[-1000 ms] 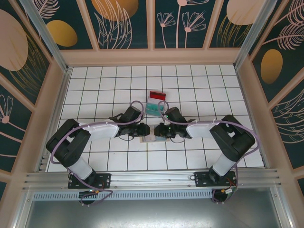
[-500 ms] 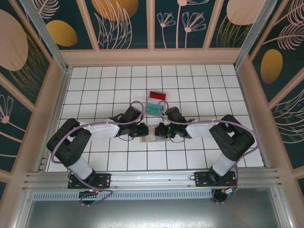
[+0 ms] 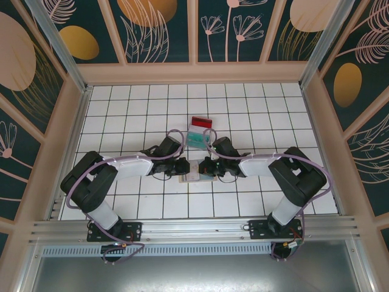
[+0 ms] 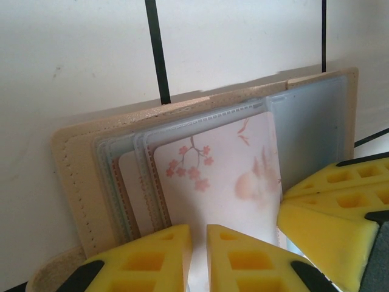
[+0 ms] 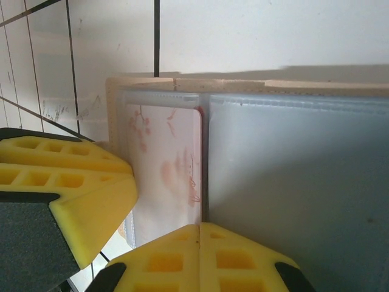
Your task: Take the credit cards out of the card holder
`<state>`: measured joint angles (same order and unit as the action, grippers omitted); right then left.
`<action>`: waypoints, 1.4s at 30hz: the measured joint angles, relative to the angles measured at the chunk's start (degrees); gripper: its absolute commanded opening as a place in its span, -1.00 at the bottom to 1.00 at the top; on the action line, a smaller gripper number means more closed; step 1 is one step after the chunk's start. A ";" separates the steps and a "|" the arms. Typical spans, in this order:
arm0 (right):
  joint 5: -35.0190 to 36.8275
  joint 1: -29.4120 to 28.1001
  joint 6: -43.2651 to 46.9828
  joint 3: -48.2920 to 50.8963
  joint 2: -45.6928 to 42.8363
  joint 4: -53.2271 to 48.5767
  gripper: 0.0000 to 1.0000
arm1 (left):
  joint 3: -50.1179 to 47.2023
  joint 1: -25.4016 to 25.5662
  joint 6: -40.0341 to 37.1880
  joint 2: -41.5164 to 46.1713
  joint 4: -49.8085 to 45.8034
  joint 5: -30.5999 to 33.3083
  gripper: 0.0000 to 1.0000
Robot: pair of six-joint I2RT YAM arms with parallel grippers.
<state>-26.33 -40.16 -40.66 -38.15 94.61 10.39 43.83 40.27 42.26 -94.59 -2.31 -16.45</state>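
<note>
The holder (image 4: 73, 182) lies open on the worktop (image 3: 243, 109) between the two arms. A white card (image 4: 219, 176) with pink blossoms sits in its clear sleeve, the near end pointing toward the left claw (image 4: 199, 258). This claw is almost pressed together, and the card's edge shows in the thin slit between the fingers, so we judge that it does not pinch the card yet. The right claw (image 5: 200, 240) is pressed together and holds nothing; its tips sit on the holder at the seam beside the card, probably to pin it down. A red card (image 3: 201, 121) and a teal card (image 3: 197, 139) lie farther back on the worktop, apart from the holder. We expect the white card to be light, stiff and smooth, so it can slip from the pads. The sleeve looks soft and may cling, dragging the light holder along. We think the best hold is on the free short edge, with a pull flat along the sleeve so that the card does not bend.
</note>
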 measured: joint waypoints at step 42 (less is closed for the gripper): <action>0.37 11.54 6.51 7.39 -17.20 -9.11 -1.00 | 0.85 0.02 -0.07 -0.66 -0.74 0.04 -0.61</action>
<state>-25.96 -28.62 -34.15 -30.76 77.41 1.28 44.69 40.29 42.19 -95.24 -3.05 -16.40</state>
